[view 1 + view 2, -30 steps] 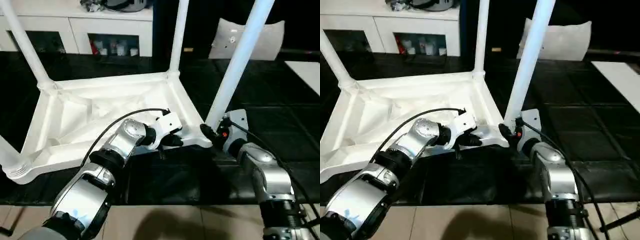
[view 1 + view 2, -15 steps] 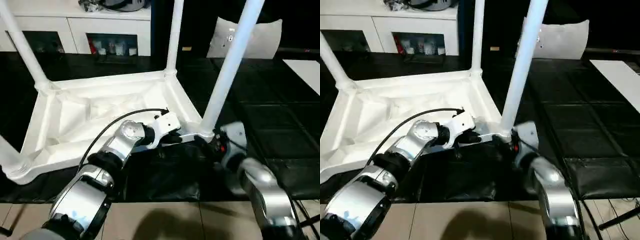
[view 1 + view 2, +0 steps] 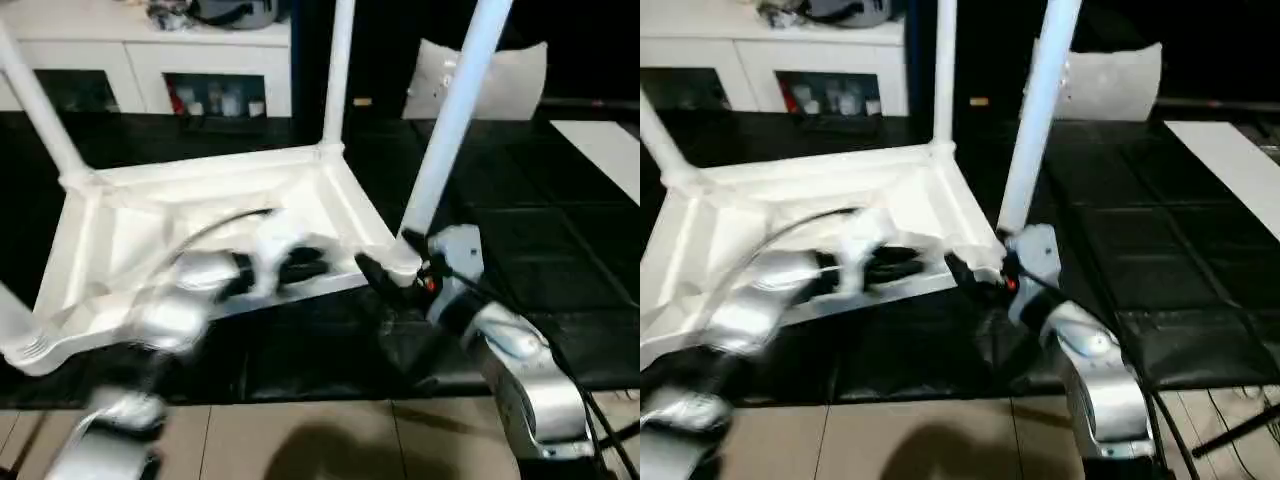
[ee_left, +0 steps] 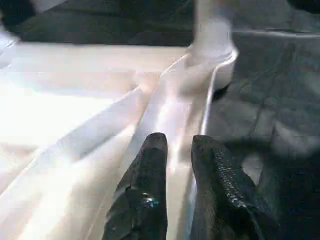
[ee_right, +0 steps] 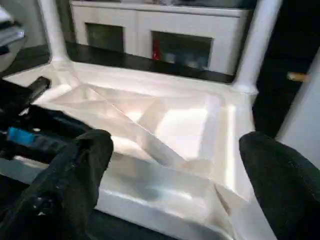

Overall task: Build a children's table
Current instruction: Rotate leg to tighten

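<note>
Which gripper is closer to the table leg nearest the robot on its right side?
Right. The right gripper sits at the foot of that leg, by the corner socket. The left gripper is farther along the table top's near rim.

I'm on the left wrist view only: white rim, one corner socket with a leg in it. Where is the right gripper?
Observer: The right gripper sits at the near right corner of the children's table, by the base of the near right leg, fingers wide open.
Operator: Are the other legs in?
Observer: The far right leg and far left leg stand in their corners. A fourth leg is at the near left corner, cut off by the picture's edge.
Operator: What's behind the table?
Observer: White cabinets with glass doors.
</note>
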{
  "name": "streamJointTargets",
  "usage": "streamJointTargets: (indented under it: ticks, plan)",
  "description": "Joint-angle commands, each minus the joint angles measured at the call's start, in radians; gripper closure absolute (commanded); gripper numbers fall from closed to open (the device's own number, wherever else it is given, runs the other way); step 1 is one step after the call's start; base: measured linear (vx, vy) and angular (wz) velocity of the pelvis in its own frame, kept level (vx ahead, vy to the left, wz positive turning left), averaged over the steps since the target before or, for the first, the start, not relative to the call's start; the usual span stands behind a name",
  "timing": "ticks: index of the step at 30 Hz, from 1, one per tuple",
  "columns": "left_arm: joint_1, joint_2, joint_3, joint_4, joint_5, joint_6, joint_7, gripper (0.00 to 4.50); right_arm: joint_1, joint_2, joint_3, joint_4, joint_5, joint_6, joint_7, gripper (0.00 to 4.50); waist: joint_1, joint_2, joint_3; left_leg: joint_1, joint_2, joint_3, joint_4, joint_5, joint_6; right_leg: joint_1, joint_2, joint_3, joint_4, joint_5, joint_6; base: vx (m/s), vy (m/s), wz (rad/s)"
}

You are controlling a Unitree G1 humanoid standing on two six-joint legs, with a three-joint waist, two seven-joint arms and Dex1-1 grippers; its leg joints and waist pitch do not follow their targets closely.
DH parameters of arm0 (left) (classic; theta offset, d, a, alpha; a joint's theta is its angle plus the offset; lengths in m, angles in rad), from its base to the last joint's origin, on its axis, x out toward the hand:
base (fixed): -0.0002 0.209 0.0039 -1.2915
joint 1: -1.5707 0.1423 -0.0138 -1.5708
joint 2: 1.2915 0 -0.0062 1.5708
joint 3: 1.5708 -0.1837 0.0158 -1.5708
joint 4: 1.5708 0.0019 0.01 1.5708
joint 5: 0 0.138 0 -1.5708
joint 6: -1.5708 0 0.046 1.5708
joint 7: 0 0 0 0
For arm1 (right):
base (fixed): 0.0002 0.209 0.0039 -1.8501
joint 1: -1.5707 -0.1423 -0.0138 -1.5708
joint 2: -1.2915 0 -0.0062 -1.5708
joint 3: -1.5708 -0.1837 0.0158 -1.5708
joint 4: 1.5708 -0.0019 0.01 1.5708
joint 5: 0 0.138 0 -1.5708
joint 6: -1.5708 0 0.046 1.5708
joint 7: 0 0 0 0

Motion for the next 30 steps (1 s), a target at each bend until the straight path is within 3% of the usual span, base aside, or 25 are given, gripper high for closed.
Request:
streamJointTargets:
  ticks: [1,2,3,4,5,6,7,8,9,10,13,15,18,19,24,25,30]
  plan:
    - [0.035,0.031,0.028,-0.099,-0.014,0.051,-0.006,3.51,-0.038,-0.002,0.020,0.041,-0.026,0.011,-0.002,0.06,0.001,-0.007,-0.055,0.001,0.079,-0.036,-0.083,-0.117,0.034,0.056,-0.103,0.092,-0.105,-0.413,0.046,0.000,0.000,0.00]
    - [0.097,0.091,0.049,-0.189,-0.022,0.122,-0.024,3.51,-0.089,-0.011,0.051,0.115,-0.064,-0.004,0.000,0.06,-0.003,0.001,-0.057,-0.007,0.085,-0.041,-0.087,-0.090,0.028,0.062,-0.109,0.098,-0.083,-0.353,0.008,0.000,0.000,0.00]
    - [0.113,0.109,0.051,-0.220,-0.024,0.151,-0.030,3.23,-0.105,-0.019,0.065,0.138,-0.079,-0.007,0.006,0.00,-0.006,0.003,-0.056,-0.013,0.086,-0.045,-0.088,-0.071,0.028,0.063,-0.107,0.099,-0.074,-0.320,-0.009,0.000,0.000,0.00]
    - [0.151,0.152,0.049,-0.299,-0.030,0.220,-0.052,3.16,-0.148,-0.044,0.108,0.199,-0.132,-0.036,0.024,0.00,-0.011,0.010,-0.057,-0.006,0.087,-0.039,-0.085,-0.040,0.021,0.058,-0.105,0.108,-0.061,-0.242,-0.054,0.000,0.000,0.00]
    - [0.170,0.175,0.044,-0.340,-0.029,0.245,-0.066,3.16,-0.173,-0.063,0.136,0.235,-0.172,-0.066,0.031,0.00,-0.011,0.010,-0.057,-0.006,0.087,-0.039,-0.085,-0.040,0.021,0.058,-0.105,0.108,-0.061,-0.242,-0.054,0.000,0.000,0.00]
    - [0.170,0.175,0.044,-0.340,-0.029,0.245,-0.066,3.16,-0.173,-0.063,0.136,0.235,-0.172,-0.066,0.031,0.00,-0.014,0.005,-0.055,-0.009,0.080,-0.035,-0.083,-0.014,0.022,0.059,-0.101,0.112,-0.056,-0.196,-0.080,0.000,0.000,0.00]
    - [0.208,0.221,0.028,-0.419,-0.032,0.293,-0.089,3.10,-0.218,-0.083,0.168,0.296,-0.221,-0.102,0.031,0.00,-0.005,0.010,-0.056,0.000,0.078,-0.029,-0.080,-0.007,0.025,0.056,-0.104,0.115,-0.053,-0.172,-0.102,0.000,0.000,0.00]
    - [0.229,0.245,0.017,-0.455,-0.037,0.312,-0.109,2.89,-0.244,-0.082,0.170,0.327,-0.231,-0.106,0.022,0.00,-0.007,0.009,-0.055,-0.011,0.077,-0.031,-0.082,0.012,0.035,0.064,-0.101,0.116,-0.044,-0.145,-0.121,0.000,0.000,0.00]
    - [0.253,0.273,0.007,-0.502,-0.045,0.342,-0.128,2.73,-0.272,-0.081,0.172,0.361,-0.238,-0.109,0.011,0.00,-0.005,0.008,-0.055,-0.007,0.078,-0.031,-0.081,0.004,0.033,0.060,-0.102,0.116,-0.044,-0.148,-0.128,0.000,0.000,0.00]
    - [0.277,0.302,-0.007,-0.540,-0.057,0.375,-0.154,2.72,-0.300,-0.077,0.170,0.394,-0.242,-0.107,-0.005,0.00,-0.008,0.007,-0.049,-0.011,0.077,-0.030,-0.084,-0.019,0.033,0.062,-0.103,0.119,-0.046,-0.181,-0.130,0.000,0.000,0.00]
    - [0.321,0.355,-0.038,-0.589,-0.063,0.431,-0.182,2.45,-0.350,-0.067,0.161,0.461,-0.252,-0.108,-0.054,0.00,-0.008,0.008,-0.047,-0.006,0.073,-0.028,-0.083,-0.057,0.023,0.061,-0.101,0.119,-0.057,-0.261,-0.110,0.000,0.000,0.00]
    - [0.341,0.371,-0.055,-0.590,-0.037,0.488,-0.142,2.45,-0.392,-0.026,0.094,0.531,-0.211,-0.083,-0.132,0.00,-0.011,0.010,-0.046,-0.003,0.073,-0.027,-0.082,-0.072,0.016,0.059,-0.099,0.119,-0.062,-0.295,-0.093,0.000,0.000,0.00]
    - [0.341,0.371,-0.060,-0.580,-0.008,0.501,-0.106,2.45,-0.411,-0.017,0.061,0.577,-0.206,-0.094,-0.172,0.00,-0.012,0.012,-0.042,0.000,0.069,-0.028,-0.083,-0.118,0.010,0.057,-0.096,0.114,-0.080,-0.376,-0.056,0.000,0.000,0.00]
    - [0.332,0.362,-0.059,-0.553,0.028,0.499,-0.049,2.45,-0.428,-0.027,0.041,0.627,-0.222,-0.116,-0.219,0.00,-0.013,0.013,-0.043,0.008,0.068,-0.028,-0.083,-0.143,0.001,0.052,-0.090,0.109,-0.086,-0.404,-0.038,0.000,0.000,0.00]
    - [0.296,0.320,-0.042,-0.503,0.040,0.490,0.030,2.45,-0.440,-0.055,0.003,0.675,-0.217,-0.130,-0.265,0.00,-0.009,0.015,-0.047,0.011,0.072,-0.031,-0.085,-0.145,-0.008,0.054,-0.090,0.111,-0.077,-0.345,-0.045,0.000,0.000,0.00]
    - [0.281,0.303,-0.042,-0.474,0.047,0.464,0.061,2.45,-0.447,-0.097,-0.036,0.711,-0.212,-0.146,-0.281,0.00,-0.008,0.015,-0.050,0.007,0.071,-0.032,-0.084,-0.129,-0.007,0.057,-0.090,0.111,-0.072,-0.313,-0.052,0.000,0.000,0.00]
    - [0.266,0.263,-0.046,-0.452,0.045,0.443,0.103,2.45,-0.471,-0.196,-0.098,0.804,-0.201,-0.188,-0.306,0.00,0.004,0.012,-0.057,0.001,0.069,-0.026,-0.076,-0.069,0.009,0.061,-0.093,0.113,-0.058,-0.228,-0.084,0.000,0.000,0.00]
